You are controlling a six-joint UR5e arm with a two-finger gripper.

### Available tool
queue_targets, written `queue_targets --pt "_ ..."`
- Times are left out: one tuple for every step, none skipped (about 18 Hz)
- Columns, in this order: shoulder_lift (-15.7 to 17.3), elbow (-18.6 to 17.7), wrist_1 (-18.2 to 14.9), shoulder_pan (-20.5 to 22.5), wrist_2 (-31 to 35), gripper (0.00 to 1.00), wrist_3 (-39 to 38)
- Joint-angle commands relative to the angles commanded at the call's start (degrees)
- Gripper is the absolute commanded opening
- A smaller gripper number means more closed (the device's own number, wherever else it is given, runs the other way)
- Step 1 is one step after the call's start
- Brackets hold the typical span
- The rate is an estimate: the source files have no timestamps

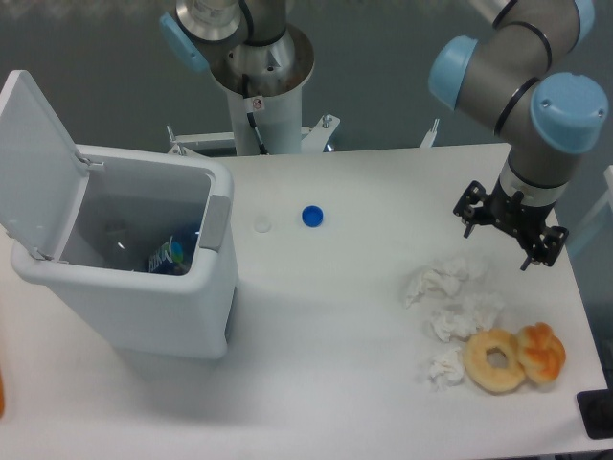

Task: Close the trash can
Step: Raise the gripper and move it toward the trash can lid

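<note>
The trash can (144, 278) stood at the tabletop's (326, 316) left, lid (36, 158) up; a blue wrapper (170, 257) inside bore unreadable print. Two bottle caps lay nearby, one blue (312, 217), one white (262, 225). Three crumpled tissues (442, 282) and two doughnuts (496, 360) lay at the right. The gripper (510, 230) hovered there, fingers (468, 213) spread, empty.

The trash can (144, 278) stands at the left of the desk (326, 316), its lid (38, 158) raised. The gripper (508, 230) hangs at the right with its fingers (467, 216) apart, above crumpled tissues (450, 302) and two pastries (515, 357). A blue cap (312, 217) lies between.
</note>
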Motion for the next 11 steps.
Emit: queue_targets --pt "0.0 -0.09 -0.09 0.0 0.0 1.0 0.0" --pt "0.09 -0.09 -0.09 0.0 0.0 1.0 -0.09" --pt "0.26 0.0 -0.26 0.0 0.0 1.0 -0.17" --pt "0.79 0.17 -0.61 -0.09 -0.09 1.0 -0.18" --pt "1.14 0.7 -0.7 -0.35 -0.09 1.0 -0.44" --pt "1.32 0.79 -0.7 -1.57 0.17 1.0 -0.87" --pt "1.75 0.62 -0.7 -2.71 0.26 1.0 -1.57" --pt "2.71 0.18 -0.62 -3.07 0.35 1.0 -2.37" --pt "3.77 -0.52 -0.53 -3.51 0.61 1.0 -2.63" --pt "5.0 -1.57 -0.27 -4.12 1.31 1.0 -2.81" --pt "6.49 -3.15 0.0 -4.48 2.45 1.0 -3.07"
